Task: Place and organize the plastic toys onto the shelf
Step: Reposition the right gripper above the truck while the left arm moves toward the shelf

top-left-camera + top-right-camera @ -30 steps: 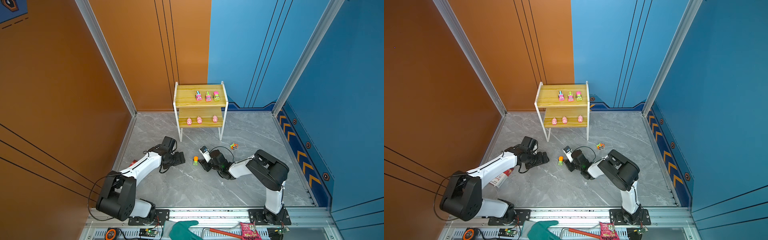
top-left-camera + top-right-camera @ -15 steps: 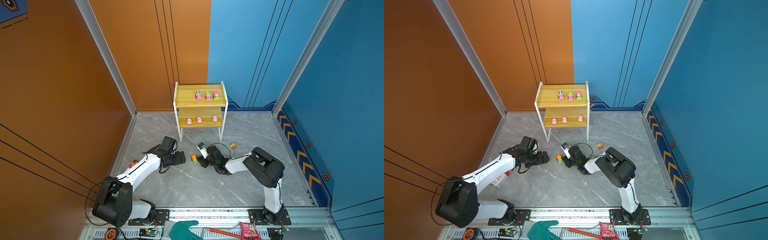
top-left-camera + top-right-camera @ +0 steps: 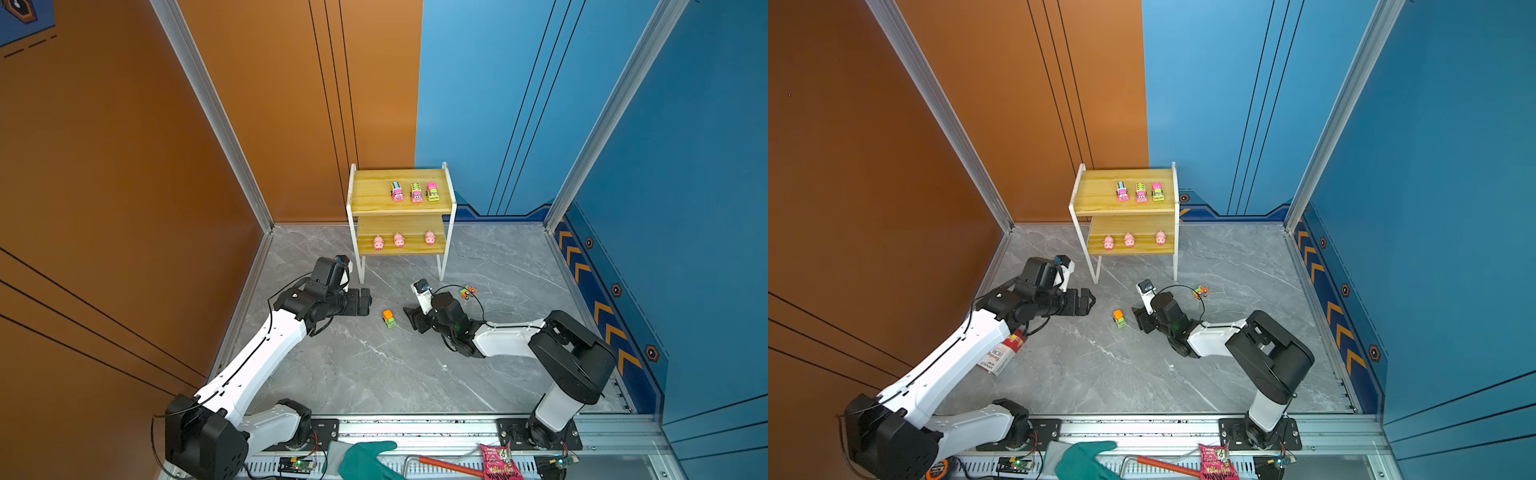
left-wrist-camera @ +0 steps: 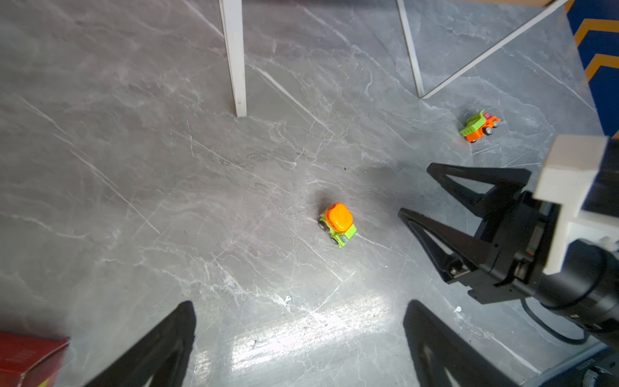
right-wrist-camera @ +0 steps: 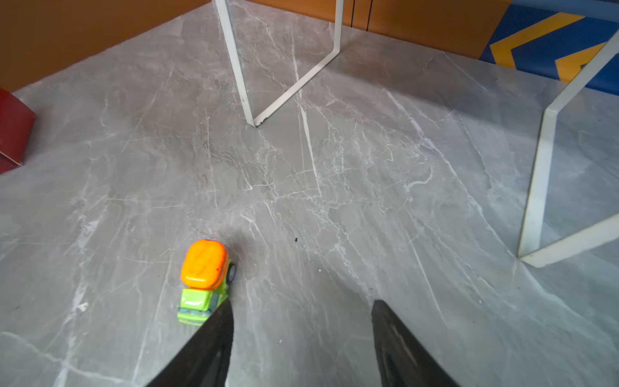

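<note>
The shelf [image 3: 370, 195] [image 3: 1096, 195] stands at the back with three toy trucks [image 3: 415, 192] on its top board and three pink pigs [image 3: 399, 240] on the lower one. A green truck with an orange drum [image 3: 389, 318] [image 3: 1120, 318] [image 4: 337, 223] [image 5: 204, 278] sits on the floor between my grippers. My left gripper [image 3: 366, 302] [image 4: 299, 303] is open and empty, a short way left of it. My right gripper [image 3: 409, 318] [image 5: 303, 301] is open and empty; the truck lies just outside one finger. An orange-and-green truck [image 3: 468, 292] [image 4: 479, 126] lies behind the right gripper.
A red and white box [image 3: 1000, 355] lies on the floor under my left arm. The shelf's white legs [image 4: 234, 67] [image 5: 234, 67] stand just beyond the trucks. A teal glove [image 3: 365, 457], a red-handled tool [image 3: 444, 465] and a pink snack packet [image 3: 496, 461] lie by the front rail.
The right gripper's jaws have spread wider beside the green truck and that arm has risen a little. The left jaws opened slightly more. The truck has hardly moved.
</note>
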Available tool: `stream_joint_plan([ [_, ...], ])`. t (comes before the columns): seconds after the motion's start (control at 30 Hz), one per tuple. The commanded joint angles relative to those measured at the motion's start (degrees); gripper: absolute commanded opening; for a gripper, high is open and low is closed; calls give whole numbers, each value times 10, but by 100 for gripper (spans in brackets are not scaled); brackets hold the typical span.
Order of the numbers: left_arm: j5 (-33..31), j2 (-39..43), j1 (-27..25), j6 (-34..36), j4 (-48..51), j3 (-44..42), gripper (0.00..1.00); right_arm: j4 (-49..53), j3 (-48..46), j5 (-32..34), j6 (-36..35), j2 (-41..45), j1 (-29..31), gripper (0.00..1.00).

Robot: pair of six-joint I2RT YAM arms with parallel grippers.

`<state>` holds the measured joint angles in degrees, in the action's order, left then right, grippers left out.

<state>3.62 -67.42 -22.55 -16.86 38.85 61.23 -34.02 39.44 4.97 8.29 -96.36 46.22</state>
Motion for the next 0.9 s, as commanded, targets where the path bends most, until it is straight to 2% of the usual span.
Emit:
stream_joint_plan([
  [0.0, -4, 14, -5, 71, 47, 31, 98, -38, -24, 52, 57, 13, 34, 67],
  [0.1, 22, 21, -8, 75, 36, 32, 98, -63, -29, 107, 79, 4, 74, 67],
  [0.3, 75, 82, -10, 82, -43, -50, 98, -104, -17, 172, 118, -40, 131, 68],
  [0.53, 86, 128, -14, 97, -70, -78, 98, -141, -8, 173, 155, -91, 140, 68],
  [0.87, 65, 167, -24, 115, -84, -94, 98, -134, 24, 155, 141, -131, 136, 67],
])
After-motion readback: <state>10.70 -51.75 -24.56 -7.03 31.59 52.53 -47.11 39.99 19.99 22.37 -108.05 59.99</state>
